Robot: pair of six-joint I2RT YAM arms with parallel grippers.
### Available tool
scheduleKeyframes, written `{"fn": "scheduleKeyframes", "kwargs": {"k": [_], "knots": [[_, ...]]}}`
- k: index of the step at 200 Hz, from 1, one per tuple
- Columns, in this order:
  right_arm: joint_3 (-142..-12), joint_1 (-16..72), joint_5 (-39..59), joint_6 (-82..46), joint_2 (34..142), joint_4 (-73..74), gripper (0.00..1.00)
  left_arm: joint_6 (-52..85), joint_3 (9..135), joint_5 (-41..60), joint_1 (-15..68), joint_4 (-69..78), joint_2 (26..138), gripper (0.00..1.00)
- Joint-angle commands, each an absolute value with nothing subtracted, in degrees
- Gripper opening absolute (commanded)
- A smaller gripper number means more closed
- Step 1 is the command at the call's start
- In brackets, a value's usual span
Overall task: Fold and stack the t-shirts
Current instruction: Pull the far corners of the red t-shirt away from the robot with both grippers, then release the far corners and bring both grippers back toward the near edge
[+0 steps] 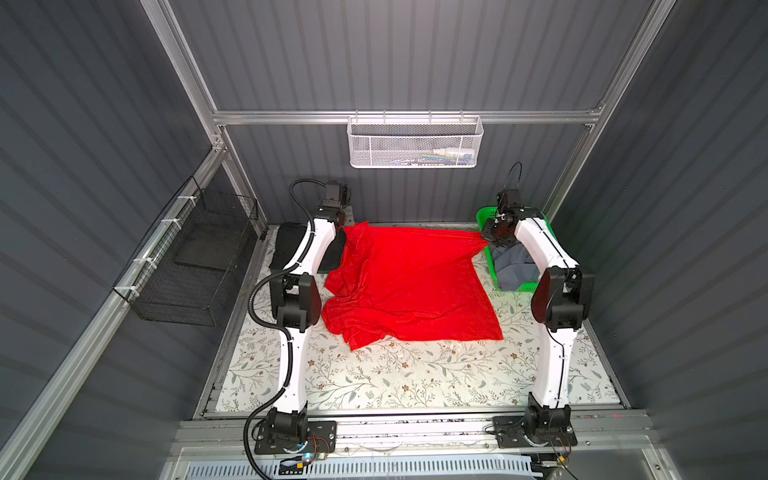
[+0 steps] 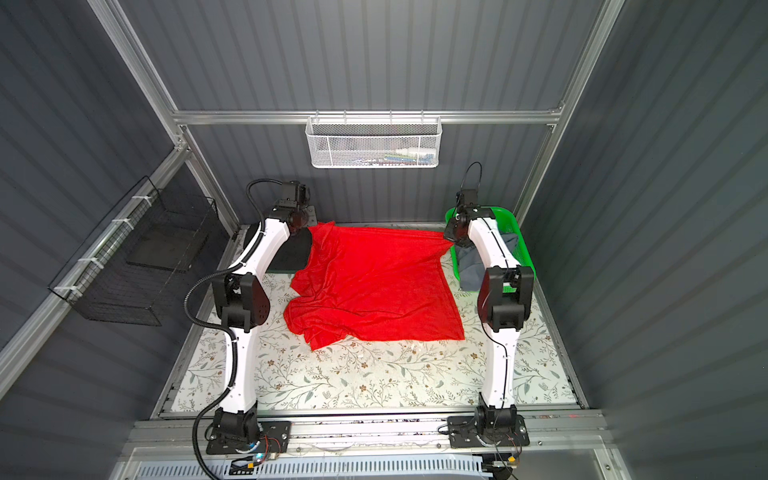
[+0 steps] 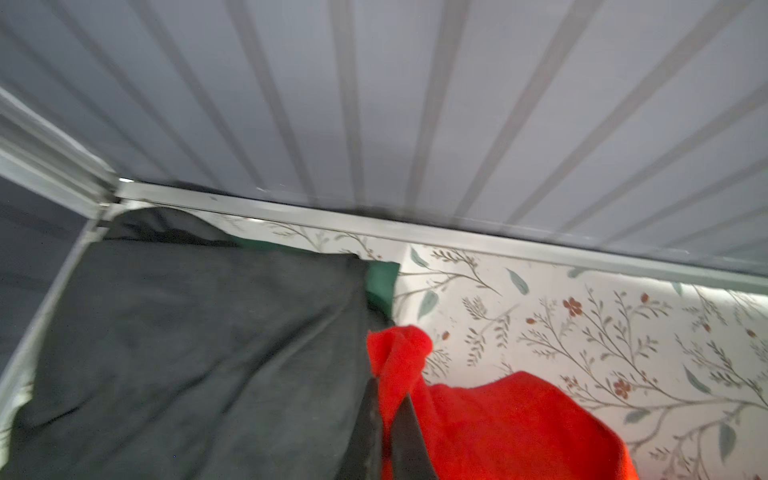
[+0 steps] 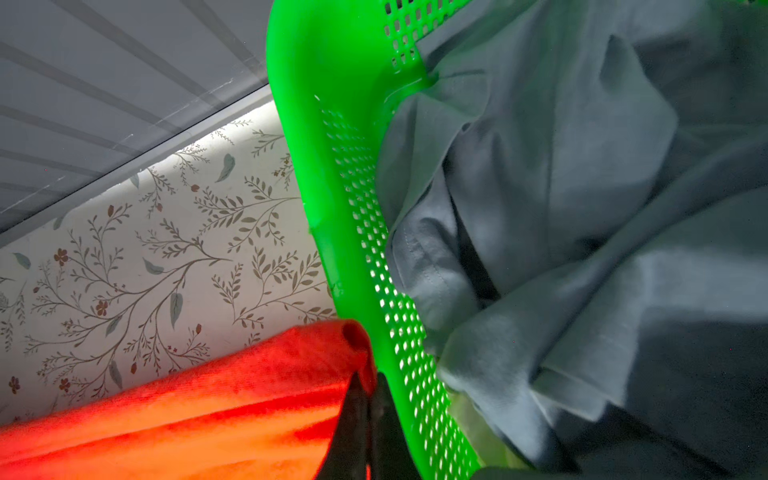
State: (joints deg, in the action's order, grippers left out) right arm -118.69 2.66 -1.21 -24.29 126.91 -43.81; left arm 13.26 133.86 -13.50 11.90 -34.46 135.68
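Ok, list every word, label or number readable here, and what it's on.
None can be read.
The red t-shirt, grey-blue t-shirt, folded black t-shirt and green basket show no print.
The items in the white mesh basket are too small and blurred to read.

The table (image 1: 415, 382) has a white cover w/ little leaves + flowers on it. A red shirt (image 1: 407, 286) lies in the middle, spread wide but bumpy. Its near part lies on the table and its far edge is pulled up off it. Far left corner: a black folded shirt (image 1: 289, 243) lies flat, w/ a dark green shirt (image 3: 380, 286) under it, peeking out at one corner. The red shirt is right next to them. Far right corner: a green basket (image 1: 519, 287) sits on the table, just beside the red shirt.
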Motion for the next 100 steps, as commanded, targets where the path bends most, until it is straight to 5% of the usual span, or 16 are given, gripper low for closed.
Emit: {"fn": "scheduleKeyframes", "kwargs": {"k": [1, 7, 14, 51, 56, 68, 80, 89, 100], "knots": [[-119.0, 1.6, -0.9, -25.2, 127.1, -43.9, 0.0, 13.3, 138.2, -9.2, 10.8, -35.2, 138.6, 0.65], [-119.4, 1.6, -0.6, -25.2, 127.3, -44.1, 0.0, 13.5, 139.6, -8.7, 10.8, -36.4, 139.4, 0.86], [-120.0, 1.6, -0.3, -25.1, 127.6, -44.4, 0.0, 13.5, 140.7, -8.6, 10.8, -37.7, 139.8, 0.98], [-127.2, 1.4, 1.5, -23.8, 130.3, -48.0, 0.16, 16.4, 128.4, -10.7, 10.8, -37.0, 130.4, 1.0], [-128.5, 1.4, 1.9, -23.6, 130.9, -48.8, 0.23, 17.0, 125.2, -11.3, 10.8, -36.6, 128.4, 1.0], [-130.7, 1.2, 2.1, -23.3, 131.6, -50.6, 0.62, 18.6, 116.9, -12.3, 10.8, -35.0, 122.7, 1.0], [-131.0, 1.2, 2.4, -22.8, 131.2, -51.1, 0.89, 19.8, 107.5, -11.8, 10.9, -32.7, 115.9, 1.0], [-130.0, 1.2, 2.5, -22.4, 130.1, -50.9, 0.98, 20.9, 101.0, -11.5, 11.1, -31.1, 111.5, 1.0], [-127.9, 1.3, 2.8, -21.9, 127.8, -50.8, 0.99, 21.3, 93.6, -10.9, 11.6, -30.3, 105.9, 1.0]]}}
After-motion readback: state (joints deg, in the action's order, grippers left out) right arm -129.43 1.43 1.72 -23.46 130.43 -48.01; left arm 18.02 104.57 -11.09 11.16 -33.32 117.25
